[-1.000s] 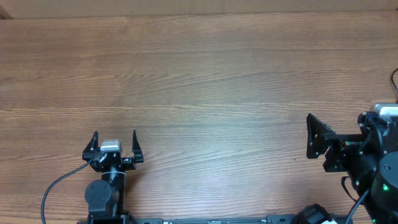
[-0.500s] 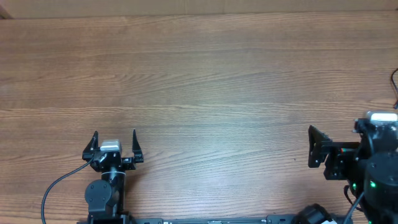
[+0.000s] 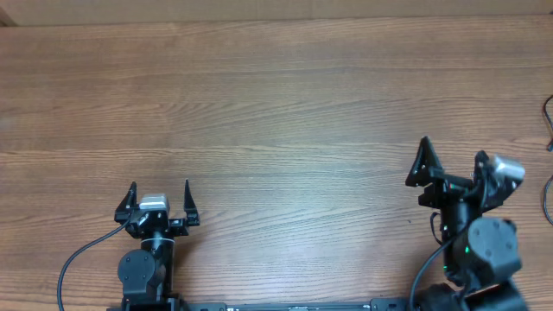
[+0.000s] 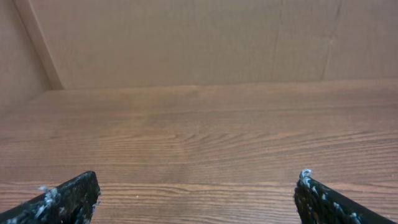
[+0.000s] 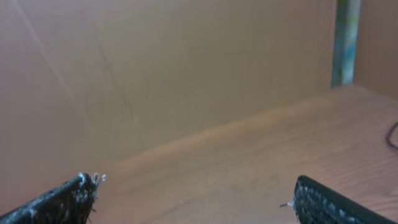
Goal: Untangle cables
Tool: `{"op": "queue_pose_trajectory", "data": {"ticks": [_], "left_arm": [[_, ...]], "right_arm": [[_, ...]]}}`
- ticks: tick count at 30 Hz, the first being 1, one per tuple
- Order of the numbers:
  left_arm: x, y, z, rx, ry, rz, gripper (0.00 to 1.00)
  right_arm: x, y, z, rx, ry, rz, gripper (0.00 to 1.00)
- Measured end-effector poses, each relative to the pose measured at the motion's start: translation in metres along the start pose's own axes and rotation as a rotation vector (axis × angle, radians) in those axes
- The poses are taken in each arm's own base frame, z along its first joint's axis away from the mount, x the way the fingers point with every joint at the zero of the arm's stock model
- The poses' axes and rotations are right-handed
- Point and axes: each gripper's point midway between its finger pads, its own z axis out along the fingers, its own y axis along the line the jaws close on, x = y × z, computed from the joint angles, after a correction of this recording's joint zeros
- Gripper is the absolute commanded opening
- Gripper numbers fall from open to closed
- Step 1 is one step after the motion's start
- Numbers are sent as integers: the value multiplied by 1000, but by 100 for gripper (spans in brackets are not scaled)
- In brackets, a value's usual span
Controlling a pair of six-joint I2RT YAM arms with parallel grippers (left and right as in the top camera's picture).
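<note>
1. We see the cables (image 3: 546, 197) only as thin dark strands at the far right edge of the overhead view, one at mid-height and another a little above it. The frame cuts both off, so we cannot make out any plugs, loops or knots.
2. In the right wrist view a short dark curve (image 5: 392, 134) lies on the wood at the right edge, again cropped. The picture is too blurred there for us to say more than that it is a thin cord.
3. The right tool (image 3: 451, 164) sits at the lower right of the overhead view, near those strands but apart from them. Its fingers are spread wide and hold nothing. Its own camera shows only the two dark fingertips at the bottom corners, with bare wood between them (image 5: 196, 200).
4. The left tool (image 3: 160, 186) is at the lower left, well apart from the cables, also spread wide and empty (image 4: 196, 198).
5. The wooden surface (image 3: 276, 104) fills the rest of the overhead view.
6. A plain brown wall (image 4: 186, 37) stands behind the surface.
7. In the right wrist view a blurred greenish vertical strip (image 5: 345, 37) shows at the upper right; we cannot tell what it is.
</note>
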Motion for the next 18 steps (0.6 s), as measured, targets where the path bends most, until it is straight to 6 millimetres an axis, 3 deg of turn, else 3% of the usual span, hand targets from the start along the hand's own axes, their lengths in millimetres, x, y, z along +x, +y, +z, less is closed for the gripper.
{"op": "queue_pose_trajectory", "data": {"ticks": [7, 18], "left_arm": [[0, 0, 0, 0, -1, 0, 99], [0, 0, 0, 0, 0, 0, 99]], "right_arm": [[26, -33, 2, -22, -215, 53, 100], [46, -53, 4, -19, -211, -122, 100]]}}
